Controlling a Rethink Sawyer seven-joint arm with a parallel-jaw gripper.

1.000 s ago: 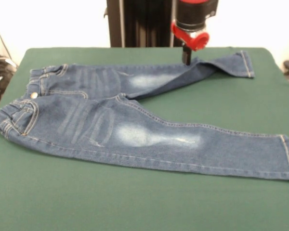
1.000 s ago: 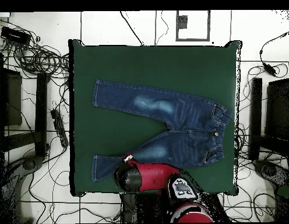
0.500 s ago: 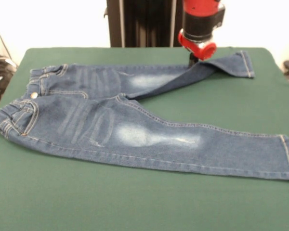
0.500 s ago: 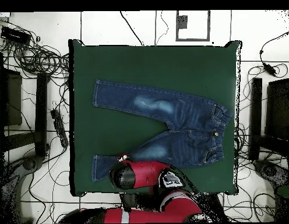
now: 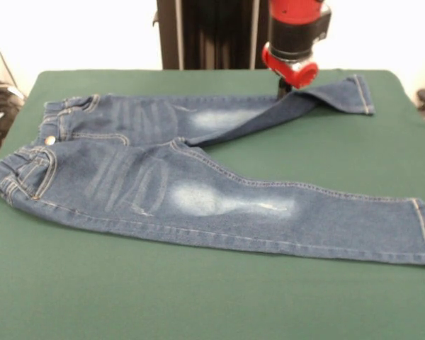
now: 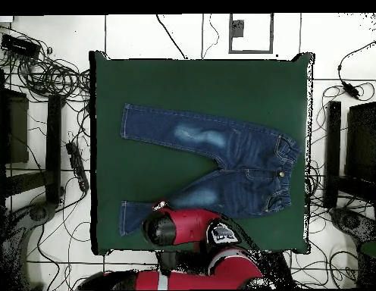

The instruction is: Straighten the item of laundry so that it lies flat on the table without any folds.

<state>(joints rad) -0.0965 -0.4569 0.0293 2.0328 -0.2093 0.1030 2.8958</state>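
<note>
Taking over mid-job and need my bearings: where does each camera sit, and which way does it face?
Front view: low, across the table from the robot, facing the jeans; the red arm's end effector hangs over the far leg.
Overhead view: above, looking straight down on the table; the red arm enters from the bottom and partly hides the end effector.
Both show the jeans and arm, turned half round against each other.

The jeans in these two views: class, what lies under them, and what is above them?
Under the jeans only the green table shows; whatever they cover is hidden. The gripper sits over the far leg, hiding part of it overhead.
</note>
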